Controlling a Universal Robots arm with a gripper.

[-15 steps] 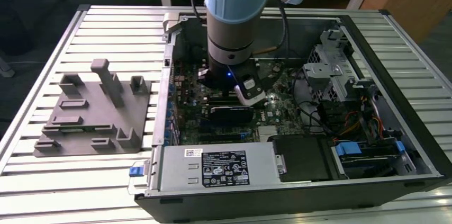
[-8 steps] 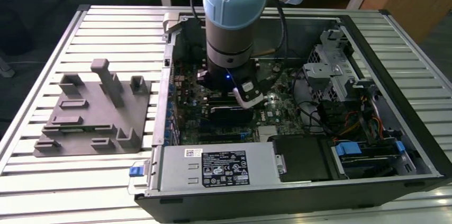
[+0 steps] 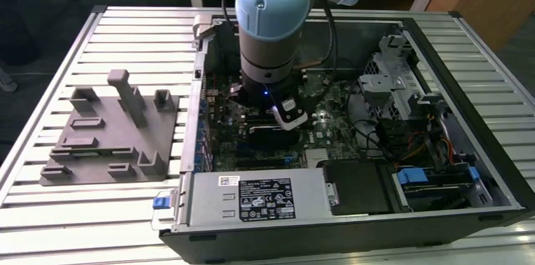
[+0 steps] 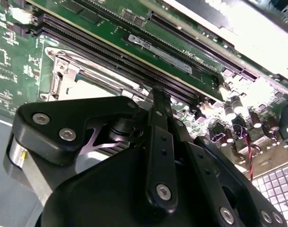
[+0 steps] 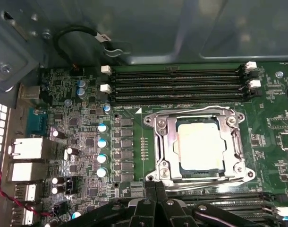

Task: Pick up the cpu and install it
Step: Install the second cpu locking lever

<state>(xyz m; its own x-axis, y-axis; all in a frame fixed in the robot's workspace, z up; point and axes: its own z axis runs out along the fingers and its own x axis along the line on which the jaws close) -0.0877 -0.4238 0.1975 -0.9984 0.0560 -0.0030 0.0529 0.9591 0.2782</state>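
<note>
Cpu (image 5: 200, 144) lies flat in the socket (image 5: 159, 142) on the motherboard (image 5: 78, 142), pale top up, metal frame around it, load plate looks closed; in the second wrist view only a pale edge of it (image 4: 99, 87) shows past the gripper body. Gripper (image 5: 156, 198) hovers just near of the socket in the first wrist view, linkage drawn together, nothing seen between the fingers; fully closed. In the exterior view the arm (image 3: 272, 27) stands upright inside the open case (image 3: 468, 121), tool end (image 3: 289, 114) low over the board; grey fixture (image 3: 109, 133) sits on the table (image 3: 50, 215) at that view's left, well apart. Judgement: chip looks seated, so placing seems done, release or check stage. Next move calls for a straight lift clear, without nudging chip or socket frame
</note>
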